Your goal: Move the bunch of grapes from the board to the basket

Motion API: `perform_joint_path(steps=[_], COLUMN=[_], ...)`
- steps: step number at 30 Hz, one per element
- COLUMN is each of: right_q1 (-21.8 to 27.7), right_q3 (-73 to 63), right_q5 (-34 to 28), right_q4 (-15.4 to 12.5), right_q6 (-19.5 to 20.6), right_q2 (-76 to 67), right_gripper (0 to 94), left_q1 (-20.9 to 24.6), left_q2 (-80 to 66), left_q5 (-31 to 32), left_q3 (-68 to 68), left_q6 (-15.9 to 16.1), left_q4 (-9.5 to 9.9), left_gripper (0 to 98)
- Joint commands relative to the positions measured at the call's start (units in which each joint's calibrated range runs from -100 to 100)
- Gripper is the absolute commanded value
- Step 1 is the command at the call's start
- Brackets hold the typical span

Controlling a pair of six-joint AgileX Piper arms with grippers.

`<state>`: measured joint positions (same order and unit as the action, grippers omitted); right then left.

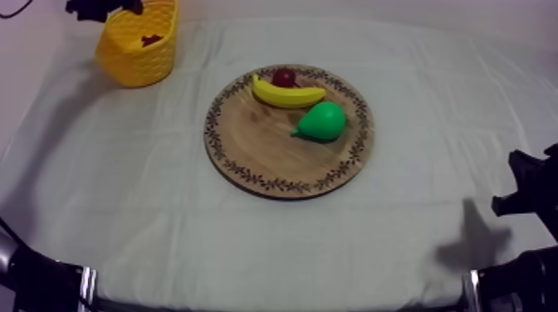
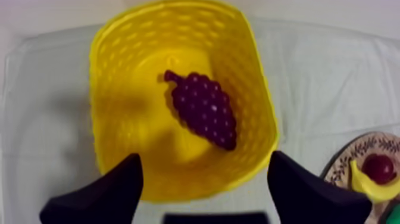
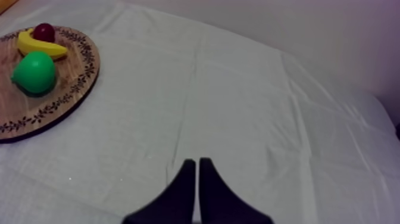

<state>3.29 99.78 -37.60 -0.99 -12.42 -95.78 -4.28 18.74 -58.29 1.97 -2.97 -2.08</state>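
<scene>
Bunch of grapes point(image 2: 205, 110) is lying in the yellow basket point(image 2: 119, 71); left gripper point(image 2: 205, 156) is hovering above, spread; right gripper point(image 3: 197, 162) pressed together.

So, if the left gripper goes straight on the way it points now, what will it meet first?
Most likely the bunch of grapes lying inside the yellow basket: the open left gripper points down into it. Depth is unclear, so it might touch the basket floor beside them.
</scene>
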Motion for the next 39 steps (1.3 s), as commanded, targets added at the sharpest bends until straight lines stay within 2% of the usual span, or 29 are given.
perform_joint_path(steps=[1,10,21,26,38,39], right_q1=[0.0,0.0,0.0,0.0,0.0,0.0], right_q3=[0.0,0.0,0.0,0.0,0.0,0.0], right_q5=[0.0,0.0,0.0,0.0,0.0,0.0], right_q4=[0.0,0.0,0.0,0.0,0.0,0.0], right_q6=[0.0,0.0,0.0,0.0,0.0,0.0], right_q2=[0.0,0.0,0.0,0.0,0.0,0.0], right_gripper=[0.3,0.3,0.3,0.3,0.3,0.3], left_q1=[0.1,2.0,3.9,3.7,1.7,1.6], left_q2=[-8.7,-29.1,-52.7,-66.3,-89.6,-90.9], left_q5=[2.1,8.4,11.1,14.4,24.6,25.0], left_q3=[-15.4,-42.8,-68.3,-78.6,-97.8,-98.8], left_q6=[0.0,1.1,2.6,3.7,0.6,0.3], left_q4=[0.03,-0.15,-0.04,-0.19,0.19,0.67], left_gripper=[70.8,55.1,44.8,32.5,12.9,12.0])
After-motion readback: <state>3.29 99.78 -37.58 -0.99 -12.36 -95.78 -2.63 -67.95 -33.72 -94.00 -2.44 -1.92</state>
